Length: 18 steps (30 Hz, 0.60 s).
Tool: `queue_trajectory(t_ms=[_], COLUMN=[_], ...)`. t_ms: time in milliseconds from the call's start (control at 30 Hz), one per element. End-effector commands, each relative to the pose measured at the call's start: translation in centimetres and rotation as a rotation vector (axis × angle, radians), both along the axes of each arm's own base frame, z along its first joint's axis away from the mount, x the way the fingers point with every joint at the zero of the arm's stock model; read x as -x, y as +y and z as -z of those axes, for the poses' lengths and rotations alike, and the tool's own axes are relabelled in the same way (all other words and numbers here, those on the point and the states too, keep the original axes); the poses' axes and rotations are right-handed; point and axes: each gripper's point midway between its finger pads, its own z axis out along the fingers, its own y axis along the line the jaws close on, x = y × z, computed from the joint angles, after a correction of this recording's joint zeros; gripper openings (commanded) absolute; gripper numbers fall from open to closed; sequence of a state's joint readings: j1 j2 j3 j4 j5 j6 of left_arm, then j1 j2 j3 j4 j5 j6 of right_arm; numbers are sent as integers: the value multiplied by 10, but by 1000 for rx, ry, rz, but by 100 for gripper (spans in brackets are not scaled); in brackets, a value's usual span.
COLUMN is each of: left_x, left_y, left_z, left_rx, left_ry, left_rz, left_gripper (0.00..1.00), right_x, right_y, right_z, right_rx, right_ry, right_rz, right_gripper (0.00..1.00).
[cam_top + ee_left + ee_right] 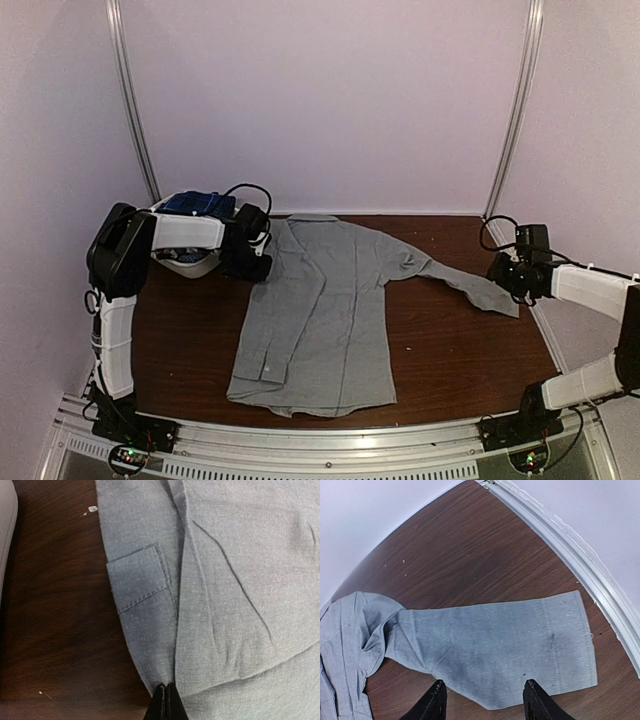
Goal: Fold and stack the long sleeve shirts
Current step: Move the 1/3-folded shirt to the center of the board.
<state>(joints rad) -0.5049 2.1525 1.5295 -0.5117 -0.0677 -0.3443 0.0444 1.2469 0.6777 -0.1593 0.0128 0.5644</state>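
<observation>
1. Left gripper: black jaws clenched tight on a pinch of the shirt, where two folded edges run together at the tips. Low in the left wrist view.
2. Right gripper: released, fingers well apart, nothing between them. It hovers just over the near edge of the sleeve.
3. The shirt lies flat at the centre of the top view, collar toward the far wall, hem toward the near edge. One sleeve stretches out to the right of the frame, its end close to the right gripper.
4. Cloth: plain grey, fine weave, soft creases. A stitched flap lies folded on the body. The sleeve end is cut square.
5. Table: dark brown wood grain, matte, with a few pale specks. The far right corner is square, with a white rail along it.
6. Basket: white, at upper left of the table, partly under the left arm, with blue cloth in it.
7. Room: pale lilac walls, two slim metal uprights, and a ribbed metal strip at the bottom of the frame carrying both arm bases.
</observation>
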Motion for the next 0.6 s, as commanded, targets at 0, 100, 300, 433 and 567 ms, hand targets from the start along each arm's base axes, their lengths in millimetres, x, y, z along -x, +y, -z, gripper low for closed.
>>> queue_trajectory(t_ms=[0, 100, 300, 433, 567], left_x=[12, 9, -1, -11, -17], left_y=[15, 10, -4, -12, -22], left_z=[-1, -10, -31, -49, -69], left_rx=[-49, -24, 37, 68, 116], left_ry=[49, 37, 1, -35, -68], left_rz=[21, 29, 48, 52, 72], left_gripper=[2, 5, 24, 43, 53], right_x=[-2, -4, -14, -19, -28], right_y=[-31, -54, -85, -101, -107], right_z=[6, 15, 38, 45, 55], right_rx=[-55, -34, -7, 2, 5], right_ry=[-13, 16, 87, 107, 138], right_rz=[88, 145, 206, 237, 236], right_gripper=[54, 56, 60, 64, 66])
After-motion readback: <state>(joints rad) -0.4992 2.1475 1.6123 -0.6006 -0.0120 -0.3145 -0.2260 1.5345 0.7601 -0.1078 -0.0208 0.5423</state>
